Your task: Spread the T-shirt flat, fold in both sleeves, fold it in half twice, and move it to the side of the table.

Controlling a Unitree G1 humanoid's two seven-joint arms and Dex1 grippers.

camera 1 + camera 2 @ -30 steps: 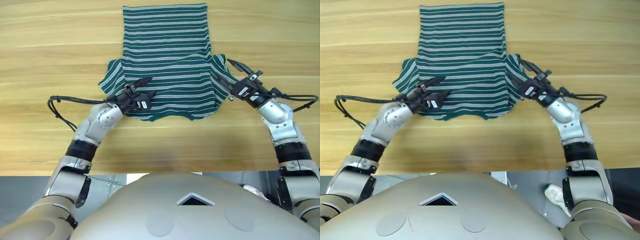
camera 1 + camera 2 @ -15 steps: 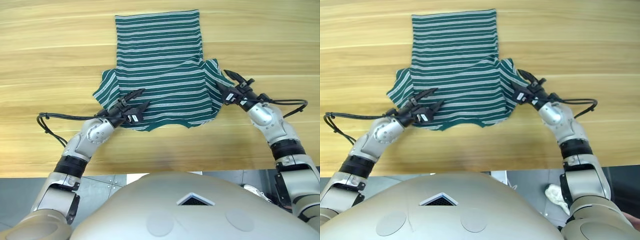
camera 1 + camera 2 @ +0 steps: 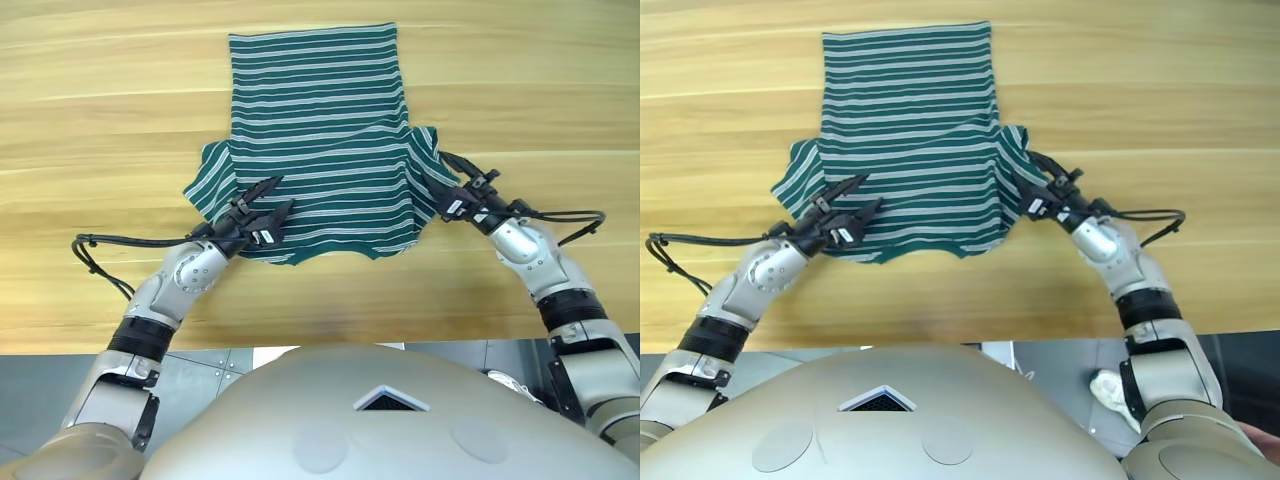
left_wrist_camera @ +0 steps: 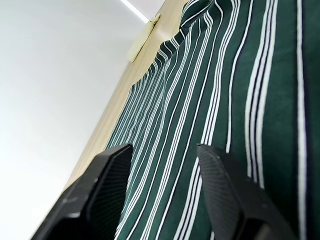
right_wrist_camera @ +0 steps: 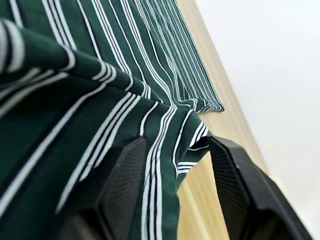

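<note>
While the sleeves lie unfolded, left gripper [image 3: 284, 192]: jaws set wide, it sits low over the near-left shoulder of the T-shirt [image 3: 320, 120]. Its fingers [image 4: 100, 190] are apart with nothing pinched, likely placed to pin or smooth that corner. Whether it touches the cloth cannot be told.
Right gripper [image 3: 438, 172]: also spread, its fingers [image 5: 125, 190] straddle the edge of the right sleeve [image 3: 424, 150]. Cloth lies between them unclamped, a fair position for taking hold of the sleeve before its fold.
Neckline [image 3: 335, 250]: nearest the robot, wavy and not yet pulled straight.
T-shirt: green with white stripes, it lies mid-table between the two arms, collar end toward the robot.
Left sleeve [image 3: 208, 175]: sticks out sideways, lightly rumpled; the right one bunches upward.
Hem [image 3: 312, 32]: straight and flat at the far end.
Wooden table [image 3: 100, 100]: bare boards on both sides leave room for the finished bundle.
Stage: spreading looks nearly done; sleeve folds appear next.
</note>
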